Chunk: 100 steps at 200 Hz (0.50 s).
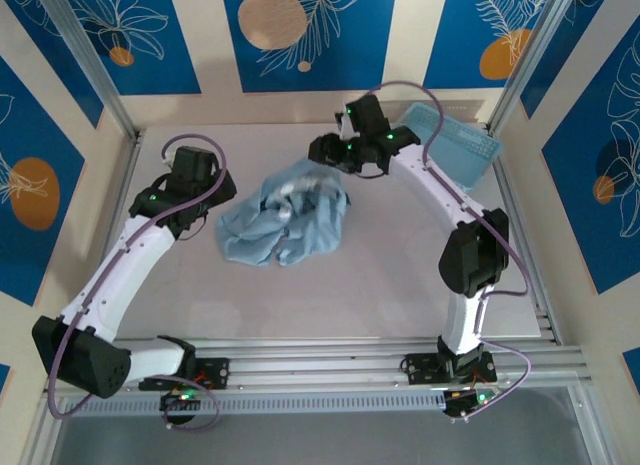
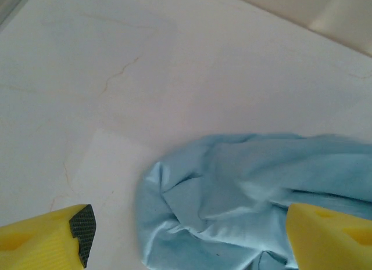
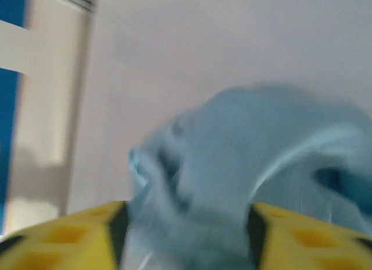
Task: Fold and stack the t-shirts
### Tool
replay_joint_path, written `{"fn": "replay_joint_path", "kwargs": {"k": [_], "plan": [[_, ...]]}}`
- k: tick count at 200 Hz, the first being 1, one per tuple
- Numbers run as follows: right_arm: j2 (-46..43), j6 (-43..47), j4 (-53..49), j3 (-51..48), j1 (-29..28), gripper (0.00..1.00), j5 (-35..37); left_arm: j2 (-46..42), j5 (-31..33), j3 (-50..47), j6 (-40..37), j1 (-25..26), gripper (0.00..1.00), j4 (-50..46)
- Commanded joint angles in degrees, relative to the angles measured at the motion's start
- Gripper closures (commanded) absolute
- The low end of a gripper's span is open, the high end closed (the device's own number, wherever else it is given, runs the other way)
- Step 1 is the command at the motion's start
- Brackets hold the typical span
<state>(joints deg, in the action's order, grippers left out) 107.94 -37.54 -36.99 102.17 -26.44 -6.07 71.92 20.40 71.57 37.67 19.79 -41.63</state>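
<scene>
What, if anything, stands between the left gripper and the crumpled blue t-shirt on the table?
Nothing visible. The left gripper hovers with its jaws open off to the left of the t-shirt, which lies crumpled on the table.

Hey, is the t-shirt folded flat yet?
No, the t-shirt lies in a crumpled heap on the table.

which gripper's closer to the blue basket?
Right. Right gripper hangs over the far edge of the t-shirt, left of the basket; left gripper sits off the t-shirt's other side.

Blue basket [image 1: 466,143], grey table [image 1: 380,285], patterned wall panels [image 1: 236,55]
</scene>
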Motion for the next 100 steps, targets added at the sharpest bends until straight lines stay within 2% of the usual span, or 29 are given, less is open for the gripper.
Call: {"fn": "replay_joint_path", "kwargs": {"k": [1, 23, 46, 66, 100], "plan": [[-1.6, -2.7, -1.6, -4.5, 3.7, 0.3, -0.7, 0.2, -4.8, -2.7, 2.2, 0.0, 0.15, -1.7], [1.4, -2.2, -1.9, -7.6, 8.6, 0.29, 0.1, 1.8, -10.1, -5.1, 3.0, 0.1, 0.15, -0.1], [6.5, -1.7, -4.1, -6.7, 13.5, 0.32, 3.6, 5.4, -15.3, -5.0, 3.1, 0.1, 0.15, 1.4], [11.4, -2.6, -6.0, -4.0, 18.1, 0.4, 4.8, 9.0, -19.1, -3.8, 3.7, 0.2, 0.15, 2.4], [17.6, -3.2, -8.7, 2.7, 23.7, 0.46, 7.2, 13.5, -24.6, -0.1, 5.1, 2.4, 0.2, 5.1]]}}
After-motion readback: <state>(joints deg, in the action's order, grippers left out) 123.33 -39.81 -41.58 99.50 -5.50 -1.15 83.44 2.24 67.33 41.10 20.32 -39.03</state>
